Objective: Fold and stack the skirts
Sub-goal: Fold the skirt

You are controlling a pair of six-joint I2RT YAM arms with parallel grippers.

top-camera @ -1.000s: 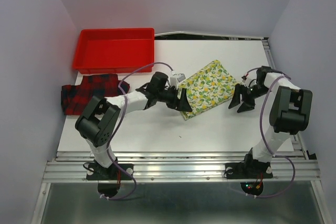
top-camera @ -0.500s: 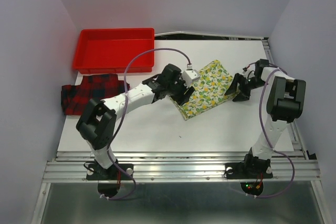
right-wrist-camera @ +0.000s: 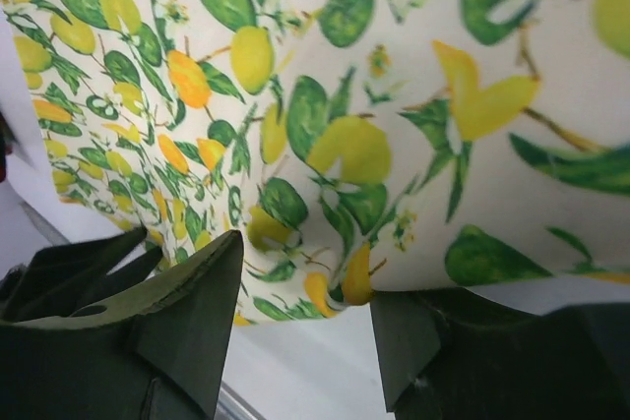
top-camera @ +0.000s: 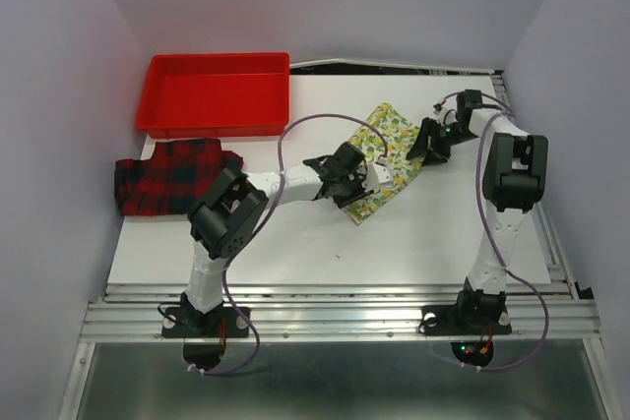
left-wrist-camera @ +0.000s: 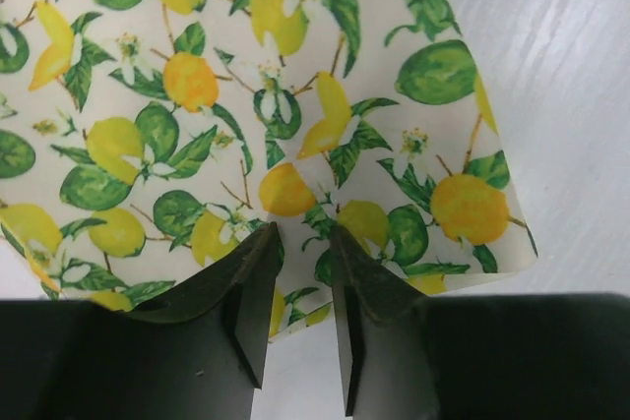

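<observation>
The white lemon-print skirt lies slanted at mid-table. The red-and-black plaid skirt lies flat at the table's left edge, away from both arms. My left gripper sits low at the lemon skirt's near-left edge. In the left wrist view its jaws stand a narrow gap apart, the skirt's hem lying between them. My right gripper is at the skirt's right edge. In the right wrist view it is open, with the cloth edge raised and resting over the right finger.
A red plastic tray stands at the back left, just behind the plaid skirt. Purple cables loop over both arms. The table's metal rail runs along the near edge, and walls close in on both sides.
Both arms moved in onto the lemon skirt. The left jaws narrowed over its near-left hem. The right gripper travelled left and back to the right edge, and the skirt now looks narrower.
</observation>
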